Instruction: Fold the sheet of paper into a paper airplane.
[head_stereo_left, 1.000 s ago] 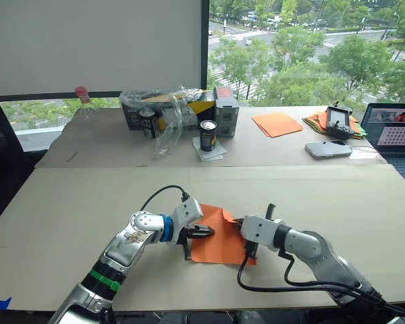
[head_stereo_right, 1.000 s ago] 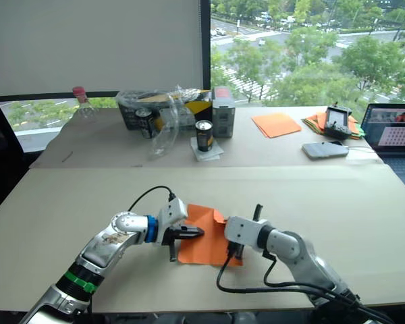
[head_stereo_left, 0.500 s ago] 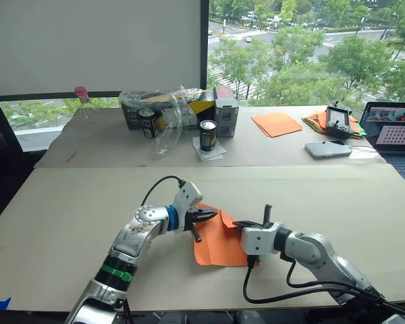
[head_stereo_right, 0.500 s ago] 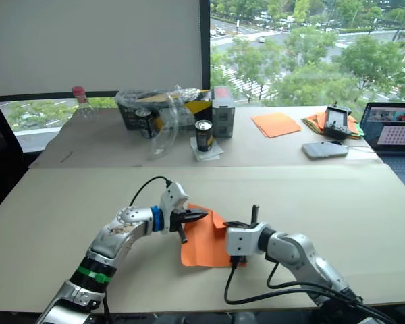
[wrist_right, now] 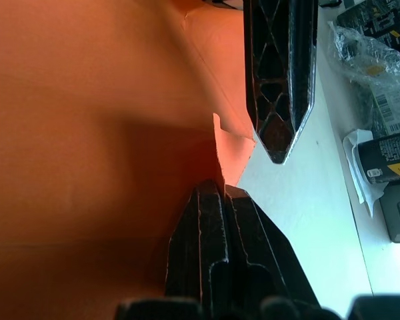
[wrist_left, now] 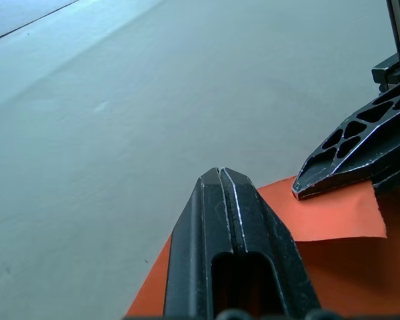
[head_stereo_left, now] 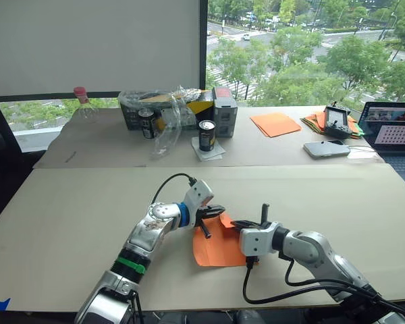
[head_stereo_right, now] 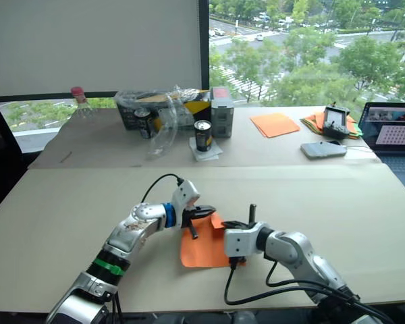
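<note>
The left pincer (head_stereo_left: 214,210) has its two black fingers pressed together at the far left corner of the sheet of paper (head_stereo_left: 219,246); no paper lies between them. The right pincer (head_stereo_left: 241,223) is likewise closed, tips meeting at the sheet's far edge where a small flap (head_stereo_left: 225,219) stands up; the wrist view puts the paper's edge right against its tips, but a real grip is not clear. The two pincers point at each other, close together over that far edge.

The sheet lies on a pale beige counter (head_stereo_left: 74,209), near its front edge, bright orange, creased, partly under the right arm. A second counter (head_stereo_left: 108,145) abuts behind, before a large window with trees and a road outside.

On that rear counter stands a dark printed cardboard box with crinkled clear plastic on it, its contents unclear, with a can (head_stereo_left: 208,136) on a white napkin just beside it. Further right lie smooth orange sheets (head_stereo_left: 276,123), a multicoloured paper pile (head_stereo_left: 318,121), a phone (head_stereo_left: 327,149) and a laptop (head_stereo_left: 393,128).
</note>
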`<state>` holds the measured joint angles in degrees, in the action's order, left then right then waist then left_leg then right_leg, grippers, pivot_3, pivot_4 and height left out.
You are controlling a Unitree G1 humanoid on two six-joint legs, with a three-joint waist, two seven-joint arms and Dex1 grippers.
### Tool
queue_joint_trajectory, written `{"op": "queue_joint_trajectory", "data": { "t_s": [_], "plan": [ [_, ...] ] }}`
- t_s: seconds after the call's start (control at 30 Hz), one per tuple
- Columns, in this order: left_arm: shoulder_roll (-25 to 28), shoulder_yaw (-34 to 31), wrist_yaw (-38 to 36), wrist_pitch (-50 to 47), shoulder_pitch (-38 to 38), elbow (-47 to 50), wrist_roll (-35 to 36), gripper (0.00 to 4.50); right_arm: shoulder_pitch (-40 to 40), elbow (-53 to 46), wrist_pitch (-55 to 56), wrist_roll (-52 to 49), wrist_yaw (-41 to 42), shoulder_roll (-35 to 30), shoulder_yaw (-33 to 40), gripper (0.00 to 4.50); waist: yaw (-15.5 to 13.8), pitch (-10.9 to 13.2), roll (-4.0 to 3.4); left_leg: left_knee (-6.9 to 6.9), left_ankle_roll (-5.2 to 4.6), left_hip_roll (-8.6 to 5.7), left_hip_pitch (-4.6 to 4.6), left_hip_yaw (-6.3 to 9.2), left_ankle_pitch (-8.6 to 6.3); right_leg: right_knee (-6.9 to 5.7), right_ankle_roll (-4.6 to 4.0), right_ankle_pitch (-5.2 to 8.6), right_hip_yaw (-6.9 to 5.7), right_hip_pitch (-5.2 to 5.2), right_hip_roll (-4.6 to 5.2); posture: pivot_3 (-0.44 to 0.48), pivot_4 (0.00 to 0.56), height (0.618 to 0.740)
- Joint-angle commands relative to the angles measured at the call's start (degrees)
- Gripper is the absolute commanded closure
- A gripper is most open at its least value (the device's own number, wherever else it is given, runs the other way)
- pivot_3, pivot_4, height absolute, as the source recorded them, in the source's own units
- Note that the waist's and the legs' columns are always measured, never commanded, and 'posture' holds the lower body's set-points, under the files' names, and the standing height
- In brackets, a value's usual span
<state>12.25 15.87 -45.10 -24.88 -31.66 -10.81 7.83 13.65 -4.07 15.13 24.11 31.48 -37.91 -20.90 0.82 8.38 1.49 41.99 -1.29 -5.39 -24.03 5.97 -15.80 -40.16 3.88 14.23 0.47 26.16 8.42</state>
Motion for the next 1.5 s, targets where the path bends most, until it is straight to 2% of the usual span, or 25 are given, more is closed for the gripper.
{"op": "queue_joint_trajectory", "data": {
  "t_s": [0.03,0.27,0.43,0.57,0.67,0.77,0.8,0.87,0.93,1.03,1.2,1.37,1.5],
  "plan": [
    [-0.2,2.1,0.1,1.8,-0.9,0.2,-2.0,4.50,0.0,0.8,0.9,2.1,0.1,0.2,-0.6,4.44,0.0,0.0,0.00,0.00,0.00,0.00,0.00,0.00,0.00,0.00,0.00,0.00,0.00,0.00,0.00,0.000,0.150,0.670],
    [2.1,5.9,-0.1,4.7,-0.8,-1.7,-6.9,4.50,-0.8,-0.2,-0.3,-0.3,-0.4,1.5,1.7,4.44,0.0,0.0,0.03,0.00,0.00,0.00,0.01,0.00,0.00,-0.01,0.00,0.00,0.00,-0.01,0.00,0.000,0.150,0.670],
    [2.4,6.2,-0.5,5.8,-0.5,-2.5,-7.7,4.50,-2.5,-3.8,-1.4,-2.9,2.6,0.2,3.7,2.92,-0.1,0.0,0.03,0.01,0.00,-0.01,0.00,-0.01,0.00,-0.01,0.00,0.00,0.03,0.00,0.00,0.000,0.150,0.670],
    [2.4,6.0,-0.7,6.0,-0.5,-2.5,-8.0,4.50,-4.8,-8.3,-3.2,-7.1,5.6,-2.3,7.5,1.50,-0.3,0.0,0.03,0.01,-0.01,-0.01,-0.01,0.00,-0.01,0.00,0.01,0.01,0.01,0.00,0.00,0.000,0.150,0.670],
    [2.5,5.8,-0.7,6.1,-0.4,-2.6,-8.1,4.50,-5.0,-10.9,-6.4,-13.6,6.0,-2.3,13.2,1.50,-0.4,0.0,0.04,0.04,-0.02,-0.02,-0.03,0.00,-0.01,0.00,0.01,0.01,0.01,-0.01,0.01,0.000,0.150,0.670],
    [2.5,5.7,-0.8,6.1,0.0,-2.4,-8.1,4.50,-3.4,-12.0,-10.9,-18.5,7.0,-0.9,15.9,1.50,-0.2,0.0,0.04,0.07,-0.02,-0.01,-0.03,-0.01,-0.01,-0.03,0.01,0.01,0.02,0.00,0.01,0.000,0.150,0.670],
    [2.4,5.7,-0.8,6.0,0.1,-2.3,-8.1,4.50,-2.8,-12.0,-12.5,-19.4,7.0,-0.2,16.2,2.05,-0.1,0.0,0.04,0.07,-0.02,0.00,-0.03,0.00,-0.01,-0.03,0.01,0.00,0.01,0.00,0.00,0.000,0.150,0.670],
    [2.4,5.7,-0.8,6.1,0.2,-2.3,-8.1,4.50,-2.3,-12.1,-14.7,-20.8,7.6,0.9,16.1,2.61,-0.2,0.0,0.04,0.07,-0.02,0.00,-0.03,0.00,-0.01,-0.03,0.01,0.00,0.01,0.00,0.00,0.000,0.150,0.670],
    [2.4,5.7,-0.8,6.0,0.2,-2.4,-8.1,4.50,-1.8,-11.6,-15.1,-19.8,8.4,1.0,14.5,3.40,-0.3,0.0,0.04,0.07,-0.04,0.00,-0.04,0.01,-0.02,-0.01,0.01,0.01,0.00,0.00,0.01,0.000,0.150,0.670],
    [2.6,5.4,-0.7,5.9,0.5,-2.3,-8.0,4.50,-0.7,-10.8,-19.8,-20.2,7.9,4.6,11.8,4.41,-0.2,0.0,0.04,0.08,-0.05,-0.01,-0.06,0.01,-0.03,0.02,0.01,0.01,-0.01,0.00,0.01,0.000,0.150,0.670],
    [3.1,5.5,-0.8,6.1,1.1,-1.8,-8.5,4.50,-0.8,-8.4,-25.2,-18.1,8.2,7.2,7.8,4.48,-0.2,0.0,0.02,0.08,-0.04,-0.02,-0.06,0.01,-0.02,-0.02,0.01,0.00,0.00,0.01,0.02,0.000,0.150,0.670],
    [2.9,5.7,-0.5,6.0,1.4,-1.5,-8.6,4.50,-1.0,-5.8,-27.7,-17.4,6.0,10.1,6.5,4.48,-0.2,0.0,0.02,0.08,-0.04,-0.02,-0.05,0.01,-0.02,-0.03,0.01,0.00,0.01,0.04,0.01,0.000,0.150,0.670],
    [2.8,6.0,-0.6,6.3,1.3,-1.7,-8.9,4.50,-2.2,-5.3,-30.8,-17.1,6.2,10.0,6.5,4.48,-0.2,-0.1,0.01,0.09,-0.04,-0.02,-0.03,0.02,-0.02,-0.02,0.01,0.00,0.00,0.01,0.01,0.000,0.150,0.670]
  ]
}}
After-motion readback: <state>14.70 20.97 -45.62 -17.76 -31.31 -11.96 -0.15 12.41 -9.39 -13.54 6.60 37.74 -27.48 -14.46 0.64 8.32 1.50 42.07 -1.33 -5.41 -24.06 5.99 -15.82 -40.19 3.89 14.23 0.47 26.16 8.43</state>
